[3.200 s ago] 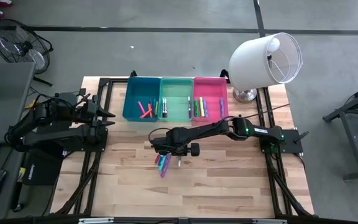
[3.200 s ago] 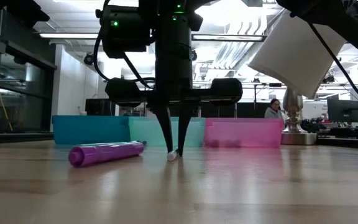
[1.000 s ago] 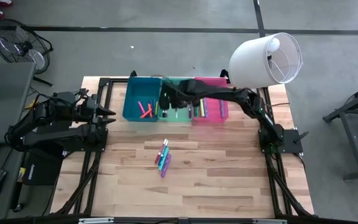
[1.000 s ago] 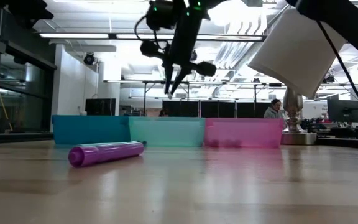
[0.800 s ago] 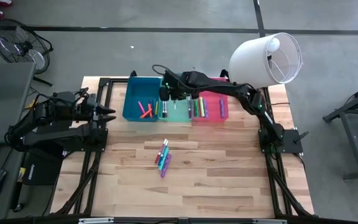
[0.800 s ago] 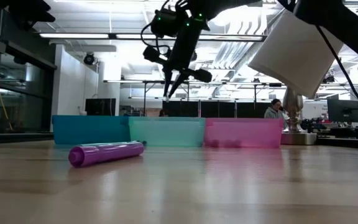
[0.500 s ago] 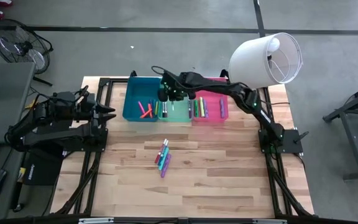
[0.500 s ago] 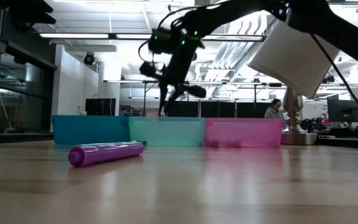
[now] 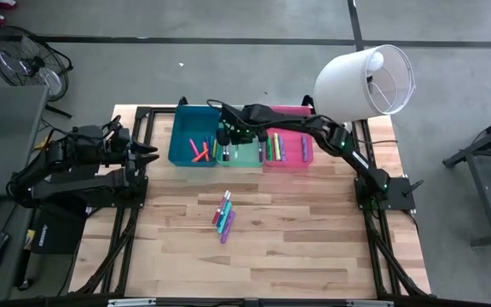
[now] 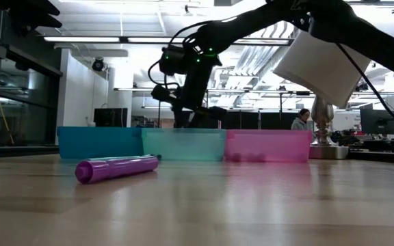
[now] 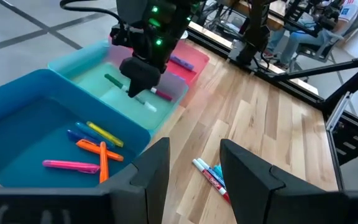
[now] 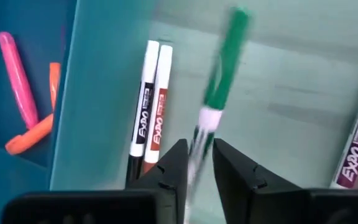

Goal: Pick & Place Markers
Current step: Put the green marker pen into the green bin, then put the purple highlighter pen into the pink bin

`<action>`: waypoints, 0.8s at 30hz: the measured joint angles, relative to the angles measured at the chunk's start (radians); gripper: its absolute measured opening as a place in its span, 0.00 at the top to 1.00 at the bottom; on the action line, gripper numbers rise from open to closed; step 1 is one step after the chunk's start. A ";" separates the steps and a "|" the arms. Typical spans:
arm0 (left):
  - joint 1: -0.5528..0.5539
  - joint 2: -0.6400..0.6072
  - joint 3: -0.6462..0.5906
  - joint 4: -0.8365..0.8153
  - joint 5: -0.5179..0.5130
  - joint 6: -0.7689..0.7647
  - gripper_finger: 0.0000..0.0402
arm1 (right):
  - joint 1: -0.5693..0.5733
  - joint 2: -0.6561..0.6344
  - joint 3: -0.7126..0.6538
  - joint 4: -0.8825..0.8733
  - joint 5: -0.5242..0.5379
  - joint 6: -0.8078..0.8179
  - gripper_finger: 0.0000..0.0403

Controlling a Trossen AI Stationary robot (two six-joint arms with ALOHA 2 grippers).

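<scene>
Your right gripper is hanging over the mint green bin, its jaws parting around a green-capped marker that is blurring as if slipping free. Judging by this, you are releasing. Next you need to lift clear and return for the markers on the desk. Your left gripper is waiting beside the blue bin, jaws apart, holding nothing.

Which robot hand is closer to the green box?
The right gripper: it reaches down into the mint green bin, a green-capped marker between its fingers. The left gripper waits beyond the blue bin.
</scene>
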 joint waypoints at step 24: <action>0.000 0.000 0.000 -0.025 0.002 0.004 0.65 | 0.051 -0.101 0.020 -0.016 -0.085 -0.050 0.76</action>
